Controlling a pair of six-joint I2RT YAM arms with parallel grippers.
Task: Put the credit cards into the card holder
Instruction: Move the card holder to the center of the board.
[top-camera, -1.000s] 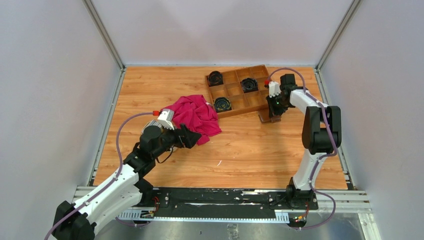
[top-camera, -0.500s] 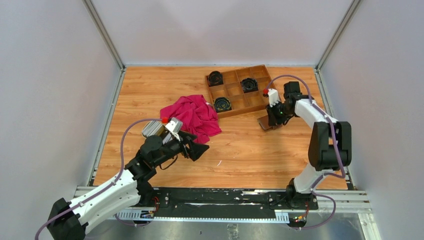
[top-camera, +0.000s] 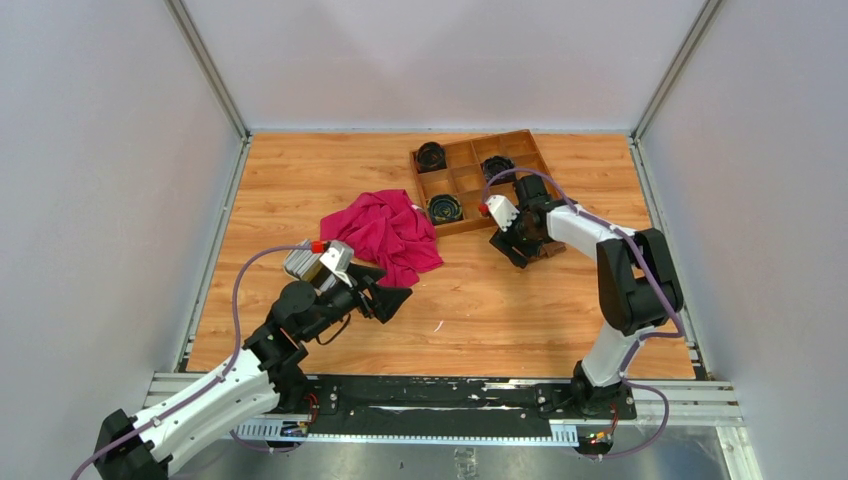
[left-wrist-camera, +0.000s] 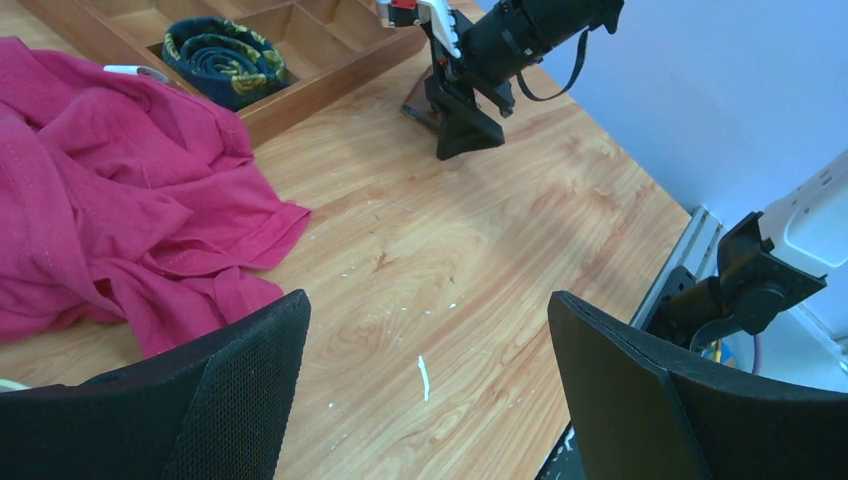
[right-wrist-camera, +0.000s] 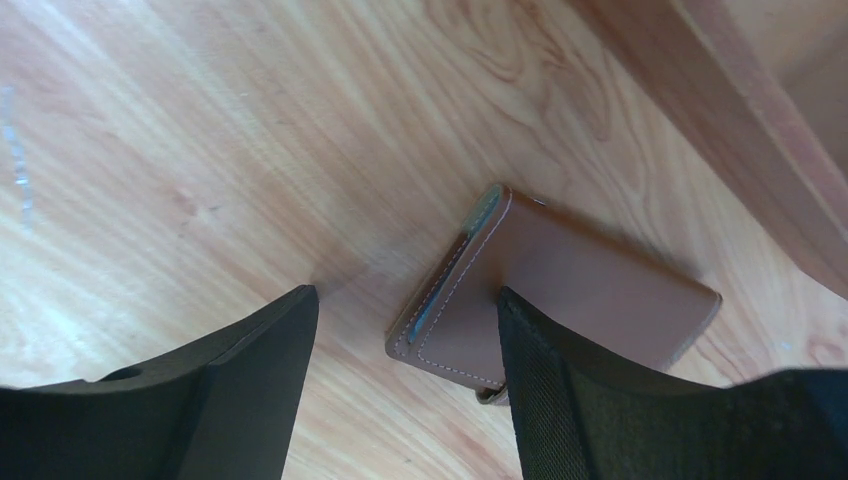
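Observation:
The card holder (right-wrist-camera: 570, 290), a folded brown leather wallet with pale stitching, lies flat on the wooden table just in front of the compartment tray. My right gripper (right-wrist-camera: 402, 295) hangs low over it with its jaws open. The wallet's corner lies between the fingers and the right finger (right-wrist-camera: 600, 400) covers its near edge. My left gripper (left-wrist-camera: 428, 300) hovers open and empty over bare table beside the red cloth (left-wrist-camera: 110, 200). No credit cards show in any view.
The wooden compartment tray (top-camera: 465, 180) holds coiled dark belts (top-camera: 445, 208) in three cells. The crumpled red cloth (top-camera: 385, 232) lies left of it, and a small white edge (left-wrist-camera: 135, 71) peeks over it. Grey walls close in the table.
My right gripper swung left across the tray's front corner and opened its jaws over the card holder. My left arm drew back from the red cloth toward the near edge.

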